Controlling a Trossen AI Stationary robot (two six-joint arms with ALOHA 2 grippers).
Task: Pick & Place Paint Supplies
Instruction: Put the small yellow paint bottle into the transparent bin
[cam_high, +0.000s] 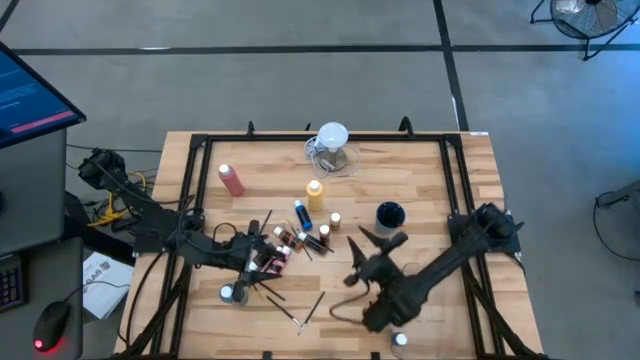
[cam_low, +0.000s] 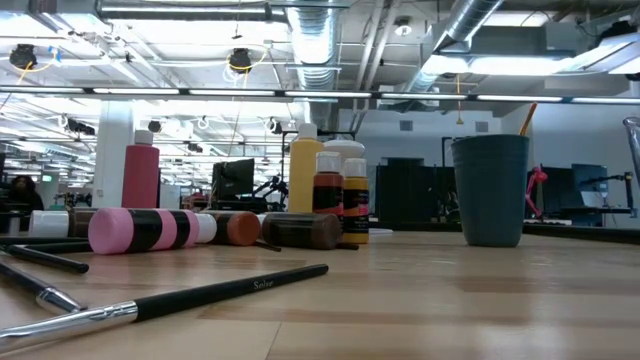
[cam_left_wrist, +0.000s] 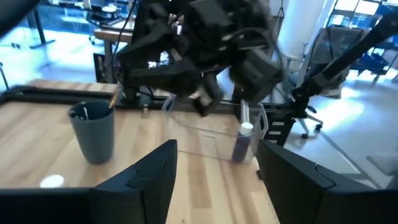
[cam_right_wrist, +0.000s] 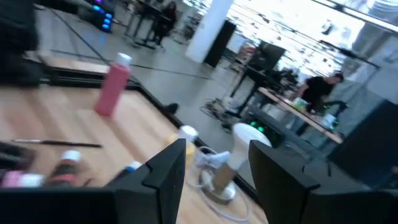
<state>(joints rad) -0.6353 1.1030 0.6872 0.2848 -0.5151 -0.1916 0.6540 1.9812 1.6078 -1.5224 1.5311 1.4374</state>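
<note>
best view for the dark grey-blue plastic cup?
Low view: the dark grey-blue plastic cup stands upright in full side profile, unobstructed. High view shows only its round rim from above. Left wrist view shows it with a brush inside. Right wrist view misses it.

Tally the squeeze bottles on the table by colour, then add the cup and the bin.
Pink-red squeeze bottle: 1
Yellow squeeze bottle: 1
Blue squeeze bottles: 2
Dark cup: 1
Clear bin: 1
Total: 6
</note>
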